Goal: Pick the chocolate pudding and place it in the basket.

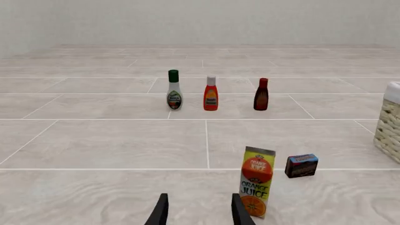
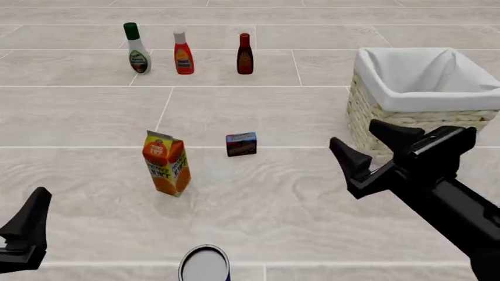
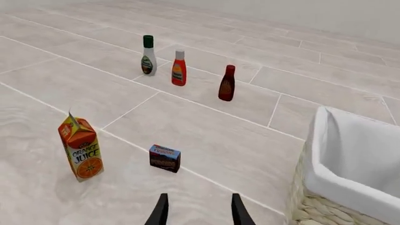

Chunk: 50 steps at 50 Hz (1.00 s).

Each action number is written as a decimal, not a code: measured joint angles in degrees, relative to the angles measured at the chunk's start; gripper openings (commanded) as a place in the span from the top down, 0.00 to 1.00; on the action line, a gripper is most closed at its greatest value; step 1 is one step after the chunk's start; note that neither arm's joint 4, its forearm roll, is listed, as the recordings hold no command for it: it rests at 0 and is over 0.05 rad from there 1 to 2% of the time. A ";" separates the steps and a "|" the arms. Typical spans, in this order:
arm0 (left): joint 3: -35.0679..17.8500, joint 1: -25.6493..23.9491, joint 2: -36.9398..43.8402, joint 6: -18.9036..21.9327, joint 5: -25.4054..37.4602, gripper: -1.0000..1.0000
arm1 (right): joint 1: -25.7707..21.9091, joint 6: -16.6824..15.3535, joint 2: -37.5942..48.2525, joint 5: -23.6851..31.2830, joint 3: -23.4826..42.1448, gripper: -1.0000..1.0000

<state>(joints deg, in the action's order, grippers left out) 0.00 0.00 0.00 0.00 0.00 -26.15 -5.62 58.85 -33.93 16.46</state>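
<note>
The chocolate pudding point(image 2: 241, 144) is a small dark brown carton with a blue top edge, lying on the table's middle; it also shows in the left wrist view point(image 1: 301, 165) and the right wrist view point(image 3: 165, 158). The basket point(image 2: 425, 99), pale wicker with white cloth lining, stands at the right; it also shows in the right wrist view point(image 3: 350, 173). My right gripper point(image 2: 366, 144) is open and empty, hovering between pudding and basket. My left gripper point(image 1: 198, 211) is open and empty at the near left, only a finger point(image 2: 30, 225) showing in the front view.
A tall orange juice carton point(image 2: 166, 163) stands left of the pudding. Three bottles stand in a row at the back: white with green cap point(image 2: 137, 49), red-orange point(image 2: 182, 54), dark red-brown sauce point(image 2: 245, 54). A round can top point(image 2: 205, 263) sits at the near edge.
</note>
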 measured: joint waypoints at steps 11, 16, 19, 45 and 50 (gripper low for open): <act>0.00 0.00 0.00 0.00 0.00 0.00 | -1.40 -0.16 6.71 -0.94 4.90 0.00; 0.00 0.00 0.00 0.00 0.00 0.00 | -1.82 -0.24 9.47 -1.03 7.29 0.00; 0.00 0.00 0.00 0.00 0.00 0.00 | -2.06 -0.35 10.99 -1.15 8.58 0.00; 0.00 0.00 0.00 0.00 0.00 0.00 | -3.63 -0.82 22.35 -0.06 18.86 0.00; 0.00 0.00 0.00 0.00 0.00 0.00 | -3.85 -0.73 24.23 1.87 21.56 0.00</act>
<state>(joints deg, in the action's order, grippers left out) 0.00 0.00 0.00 0.00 0.00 -30.00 -6.35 83.08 -32.06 38.02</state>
